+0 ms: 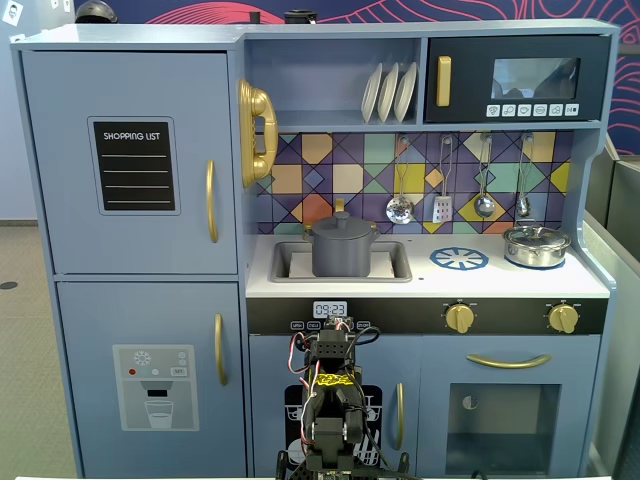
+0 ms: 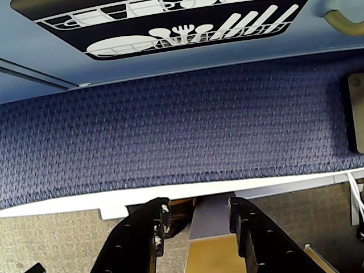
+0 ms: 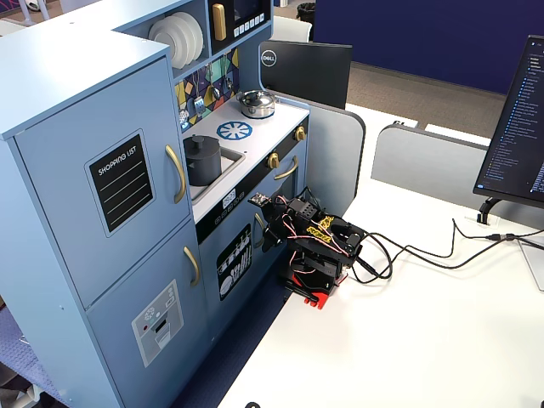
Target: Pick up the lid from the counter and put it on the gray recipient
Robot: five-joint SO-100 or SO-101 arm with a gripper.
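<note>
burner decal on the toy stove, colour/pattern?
Blue and white spoked disc, clearest in a fixed view.

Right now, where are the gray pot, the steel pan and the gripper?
Gray pot (image 1: 343,252): a fixed view, on its front wall.
Steel pan (image 1: 536,245): a fixed view, on its side.
Gripper (image 2: 199,219): wrist view, midway between the fingertips.

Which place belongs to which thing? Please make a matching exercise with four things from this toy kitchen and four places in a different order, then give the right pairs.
Things:
1. gray pot
2. silver pan
3. white plates
4. gripper

Places:
A. on the shelf beside the microwave
B. in the sink
C. low in front of the kitchen, jaws apart, holding nothing
D. on the counter, right of the blue burner

Pairs: 1-B, 2-D, 3-A, 4-C
</note>
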